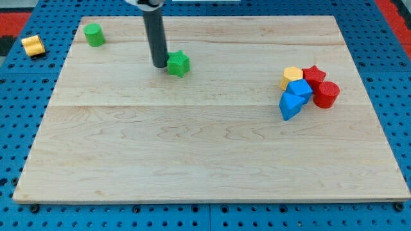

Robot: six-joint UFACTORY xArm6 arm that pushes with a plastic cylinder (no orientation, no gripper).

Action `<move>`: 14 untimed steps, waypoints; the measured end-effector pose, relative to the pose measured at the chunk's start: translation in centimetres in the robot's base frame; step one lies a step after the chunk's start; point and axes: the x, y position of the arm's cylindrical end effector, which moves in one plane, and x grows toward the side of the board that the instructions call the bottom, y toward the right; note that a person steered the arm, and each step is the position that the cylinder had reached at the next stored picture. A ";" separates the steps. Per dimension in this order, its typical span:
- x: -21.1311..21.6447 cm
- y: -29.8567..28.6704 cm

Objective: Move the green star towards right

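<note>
The green star (179, 63) lies on the wooden board (212, 147) in the upper left-centre part of the view. My tip (160, 65) stands on the board right at the star's left side, touching it or nearly so. The dark rod rises straight up from there to the view's top.
A green cylinder (94, 34) sits near the board's top left corner. A yellow block (32, 45) lies off the board at the far left. At the right is a cluster: yellow hexagon (291, 76), red star (314, 74), red cylinder (325, 94), blue block (299, 89), blue triangle (289, 106).
</note>
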 end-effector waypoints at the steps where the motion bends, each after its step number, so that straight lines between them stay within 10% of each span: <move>1: 1.4 2.8; 2: 1.5 11.5; 14: 1.3 18.8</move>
